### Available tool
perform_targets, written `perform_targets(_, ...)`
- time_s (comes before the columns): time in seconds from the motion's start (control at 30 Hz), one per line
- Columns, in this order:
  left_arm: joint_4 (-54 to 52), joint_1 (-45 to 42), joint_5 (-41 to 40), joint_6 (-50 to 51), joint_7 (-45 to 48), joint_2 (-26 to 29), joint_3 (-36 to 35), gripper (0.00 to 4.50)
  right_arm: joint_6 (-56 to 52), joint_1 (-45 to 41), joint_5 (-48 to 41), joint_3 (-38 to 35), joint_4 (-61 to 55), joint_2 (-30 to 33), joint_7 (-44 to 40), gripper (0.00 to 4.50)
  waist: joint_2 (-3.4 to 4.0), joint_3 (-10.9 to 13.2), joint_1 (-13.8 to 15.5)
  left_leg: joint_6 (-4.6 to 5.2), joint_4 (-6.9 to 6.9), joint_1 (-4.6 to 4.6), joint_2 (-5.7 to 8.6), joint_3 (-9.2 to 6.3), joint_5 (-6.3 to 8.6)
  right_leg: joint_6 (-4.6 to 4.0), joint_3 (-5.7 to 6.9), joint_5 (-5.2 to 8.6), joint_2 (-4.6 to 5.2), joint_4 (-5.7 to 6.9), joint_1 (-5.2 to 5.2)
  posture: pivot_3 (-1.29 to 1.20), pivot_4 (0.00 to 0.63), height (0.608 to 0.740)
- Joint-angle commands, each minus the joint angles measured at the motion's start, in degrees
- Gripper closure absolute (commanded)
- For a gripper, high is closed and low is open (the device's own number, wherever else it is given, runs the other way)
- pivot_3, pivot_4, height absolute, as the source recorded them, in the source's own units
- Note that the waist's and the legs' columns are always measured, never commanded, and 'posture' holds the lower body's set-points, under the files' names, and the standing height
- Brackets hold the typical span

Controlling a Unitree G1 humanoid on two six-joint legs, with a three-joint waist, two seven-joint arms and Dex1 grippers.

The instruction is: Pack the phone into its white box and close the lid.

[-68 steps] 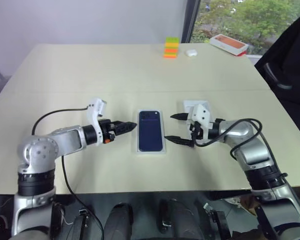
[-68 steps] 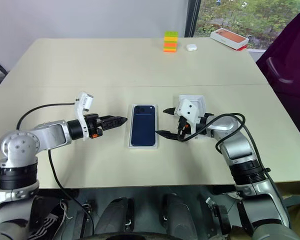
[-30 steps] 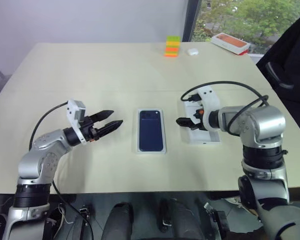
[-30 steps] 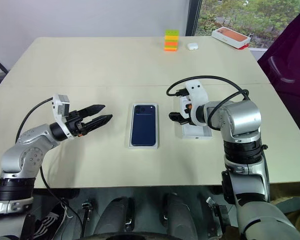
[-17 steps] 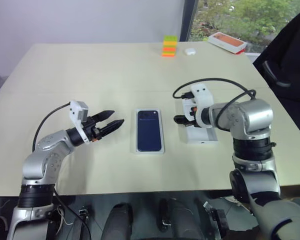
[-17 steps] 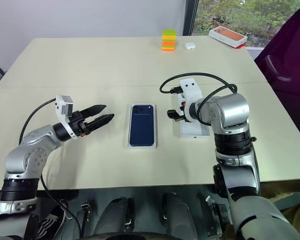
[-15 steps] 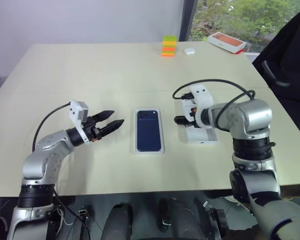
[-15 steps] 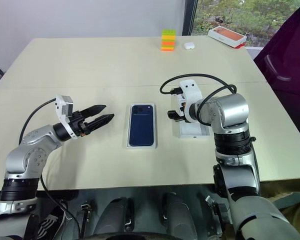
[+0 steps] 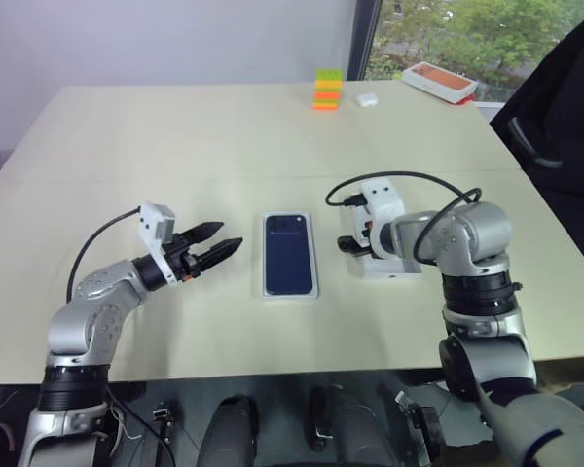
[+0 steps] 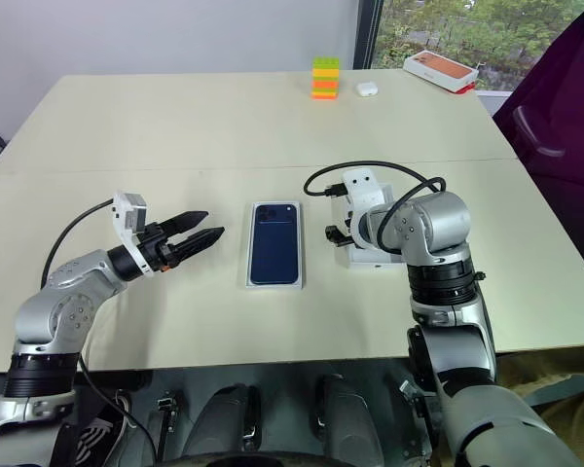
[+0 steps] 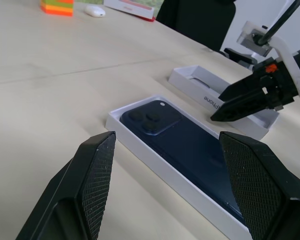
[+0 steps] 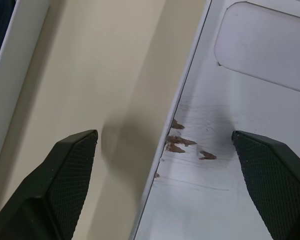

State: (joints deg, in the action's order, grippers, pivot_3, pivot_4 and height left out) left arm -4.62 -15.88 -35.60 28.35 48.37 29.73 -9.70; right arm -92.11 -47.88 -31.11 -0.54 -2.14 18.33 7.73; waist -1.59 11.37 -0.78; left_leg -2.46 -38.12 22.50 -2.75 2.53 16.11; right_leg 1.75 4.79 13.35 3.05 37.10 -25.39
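Right gripper point(image 12: 165, 145) has dropped, jaws wide astride the lid point(image 9: 394, 265) wall, 3 o'clock of the phone point(image 9: 289, 253); left gripper point(image 9: 214, 245) waits open.

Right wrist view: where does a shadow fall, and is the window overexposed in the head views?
Right wrist view: a soft dark shadow lies across the lid wall and the table. Left eye view: the window is bright, but trees remain visible, so it is not washed out.

Left gripper point(image 9: 220, 245) held level over the table's near-left part, fingers apart — right gripper point(image 10: 337, 237) angled downward (jaws wide).
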Motion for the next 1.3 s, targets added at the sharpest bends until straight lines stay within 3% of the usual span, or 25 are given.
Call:
perform_targets(0.03, -2.07, 0.14, -0.49, 0.05, -0.32, -0.06, -0.32, 0.96, -0.39, -1.09, -4.41, -0.37, -0.11, -0.24, 3.36, 0.55, 0.00, 0.00, -0.03, 0.00, 0.00, 0.00, 0.00, 0.00, 0.00, 0.00, 0.00, 0.00, 0.00, 0.00, 0.00, 0.00, 0.150, 0.740)
perform_targets(0.07, -2.15, 0.22, -0.53, 0.11, -0.40, -0.08, -0.36, 0.96, -0.39, -0.97, -5.17, -0.32, 0.11, -0.17, 4.34, 0.77, 0.00, 0.00, -0.05, 0.00, 0.00, 0.00, 0.00, 0.00, 0.00, 0.00, 0.00, 0.00, 0.00, 0.00, 0.00, 0.00, 0.150, 0.740)
perform_targets(0.27, -3.08, 0.78, -0.98, 0.97, -0.85, -0.09, -0.43, 0.96, -0.39, -1.41, -9.56, 0.09, 1.39, 0.98, 8.73, 3.87, 0.00, 0.00, -0.01, 0.01, 0.00, -0.01, -0.05, -0.01, 0.00, 0.00, -0.01, 0.00, -0.07, 0.01, 0.00, 0.00, 0.150, 0.740)
perform_targets(0.53, -2.88, 0.24, -1.74, 2.13, -1.04, -0.25, -1.11, 0.96, -0.39, -2.43, -13.04, 0.14, 2.12, 1.97, 12.59, 3.87, 0.00, 0.00, 0.00, 0.02, 0.00, 0.00, -0.05, 0.00, 0.01, 0.00, -0.03, 0.00, -0.08, -0.01, 0.00, 0.00, 0.150, 0.740)
perform_targets(0.6, -2.74, 0.00, -2.00, 2.59, -1.31, -0.27, -1.18, 0.96, -0.39, -2.49, -13.59, -0.08, 2.25, 1.99, 13.47, 4.45, 0.00, 0.00, 0.00, 0.02, 0.00, 0.00, -0.05, 0.00, 0.01, 0.00, -0.03, 0.00, -0.08, -0.02, 0.00, 0.00, 0.150, 0.740)
perform_targets(0.83, -2.89, -0.06, -1.50, 2.01, -1.20, -0.37, -0.66, 0.96, -0.39, -2.79, -15.44, -1.62, 2.33, 1.17, 16.50, 4.48, 0.00, 0.00, 0.00, 0.03, 0.00, 0.00, -0.05, 0.00, 0.01, 0.00, -0.03, 0.00, -0.08, -0.02, -0.01, 0.00, 0.150, 0.740)
perform_targets(0.9, -2.62, 0.04, -1.02, 1.55, -1.03, -0.10, -0.65, 0.96, -0.39, -3.30, -16.02, -0.48, 1.27, 1.69, 14.21, 4.48, 0.00, 0.00, -0.01, 0.03, 0.00, 0.01, -0.06, 0.00, 0.02, 0.00, -0.03, 0.00, -0.08, -0.02, -0.01, 0.00, 0.150, 0.740)
perform_targets(1.07, -1.74, -0.53, -1.31, 1.83, -0.96, 0.50, -1.57, 0.96, 6.29, -2.23, -15.97, -8.05, -4.22, -3.70, 5.13, 4.48, 0.00, 0.00, -0.04, 0.09, 0.01, 0.01, -0.13, 0.02, 0.05, 0.00, -0.07, 0.00, -0.18, -0.02, -0.05, 0.00, 0.150, 0.740)
perform_targets(1.3, -0.54, -1.00, -1.52, 1.69, -0.88, 1.75, -2.79, 0.96, 14.08, -2.65, -14.56, -5.62, -6.91, -1.66, -8.24, 4.48, 0.00, 0.00, 0.04, 0.13, 0.01, 0.03, -0.12, 0.07, 0.08, 0.00, -0.06, 0.00, -0.16, -0.08, -0.05, 0.00, 0.150, 0.740)
